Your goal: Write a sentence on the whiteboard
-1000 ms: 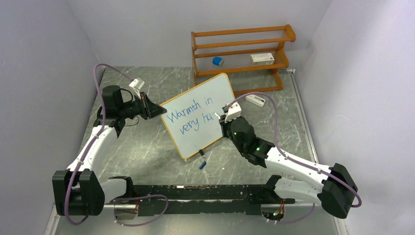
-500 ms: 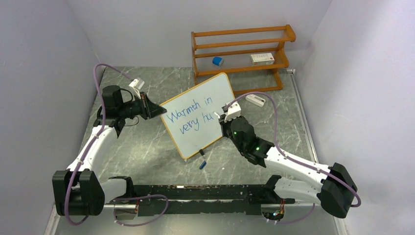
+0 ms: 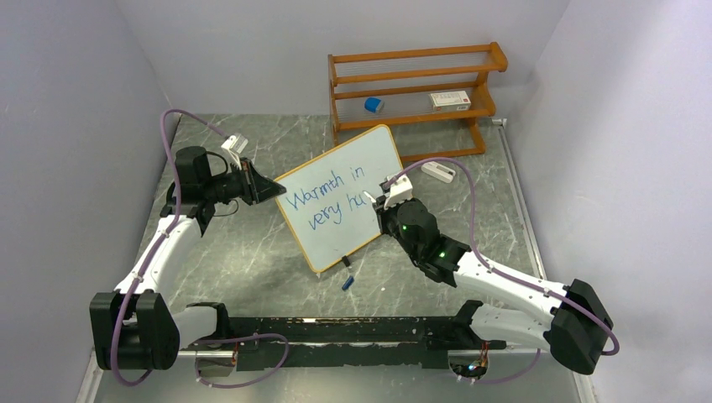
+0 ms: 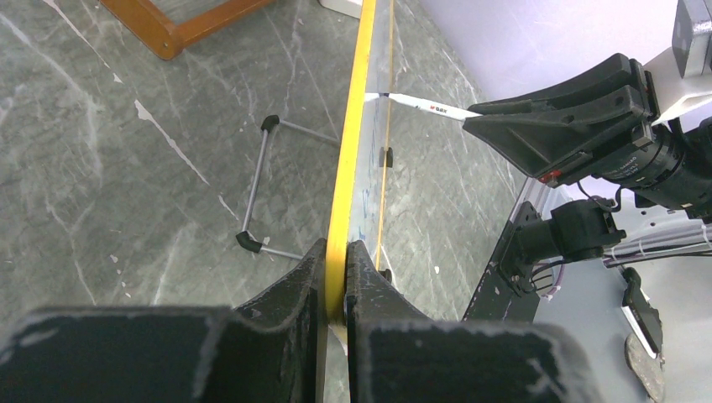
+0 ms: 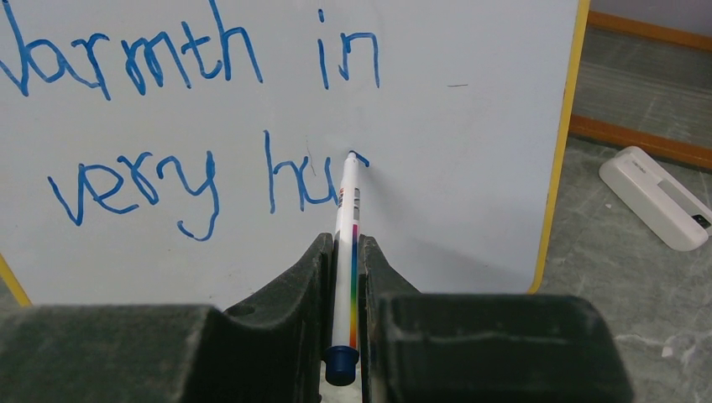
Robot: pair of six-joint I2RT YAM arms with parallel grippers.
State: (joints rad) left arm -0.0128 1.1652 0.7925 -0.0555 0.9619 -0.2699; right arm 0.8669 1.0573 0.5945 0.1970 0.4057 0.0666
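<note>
Your right jaws hold a marker tip against the whiteboard while your left jaws pinch its frame.

The large white rectangular whiteboard [image 3: 340,197] with rounded corners and a thin orange-tan frame stands propped on the grey marbled worktop [image 3: 243,252], just in front of the orange wooden shelf rack [image 3: 416,92]. Your left jaws are closed on the board's left edge, with the frame squeezed between both fingers. Your right jaws are clamped around a slim white marker with a rainbow stripe [image 5: 347,243], its tip touching the board just right of "hu". The thin blue handwritten sentence [image 5: 193,126] reads "Warmth in" above "very hu".
</note>
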